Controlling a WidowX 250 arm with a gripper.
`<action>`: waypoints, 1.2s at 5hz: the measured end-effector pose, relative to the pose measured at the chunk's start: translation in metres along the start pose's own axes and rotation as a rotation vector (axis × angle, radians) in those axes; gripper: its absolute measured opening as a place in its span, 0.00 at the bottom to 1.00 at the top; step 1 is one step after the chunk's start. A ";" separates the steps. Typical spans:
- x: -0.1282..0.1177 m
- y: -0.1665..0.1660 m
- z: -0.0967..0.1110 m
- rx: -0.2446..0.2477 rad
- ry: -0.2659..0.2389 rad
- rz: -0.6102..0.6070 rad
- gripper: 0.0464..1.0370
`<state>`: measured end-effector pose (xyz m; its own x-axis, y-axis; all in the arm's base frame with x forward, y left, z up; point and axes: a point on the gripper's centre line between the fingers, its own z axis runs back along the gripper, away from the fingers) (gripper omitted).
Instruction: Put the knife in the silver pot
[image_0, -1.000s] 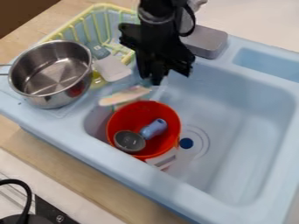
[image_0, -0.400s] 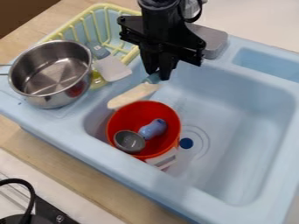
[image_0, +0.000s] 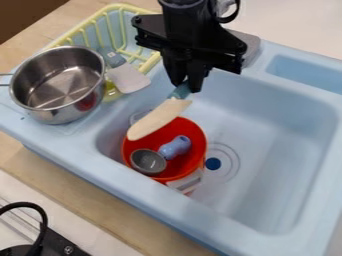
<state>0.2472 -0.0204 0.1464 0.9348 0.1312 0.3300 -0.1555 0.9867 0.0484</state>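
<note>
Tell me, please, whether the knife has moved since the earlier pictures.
Yes, the knife has moved down and slightly right in the view; its blade now overlaps the red bucket more than before.

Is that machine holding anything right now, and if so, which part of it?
Yes: the gripper holds the knife by its blue-green handle, with the pale blade hanging over the red bucket.

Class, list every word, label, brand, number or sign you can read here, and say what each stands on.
No word, number, label or brand can be read.
Black panel at lower left: a small round mark, too small to tell whether it is a sign.
Silver metal pot: none readable.
Cream-bladed knife: none readable.
Black gripper: tiny pale specks, not readable.
</note>
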 end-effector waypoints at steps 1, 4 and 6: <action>0.000 0.001 0.013 -0.006 -0.040 0.011 0.11; 0.014 0.036 0.021 0.116 -0.119 0.067 0.11; 0.011 0.082 0.037 0.235 -0.193 0.187 0.11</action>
<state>0.2328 0.0582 0.1889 0.8093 0.2647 0.5243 -0.4086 0.8950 0.1788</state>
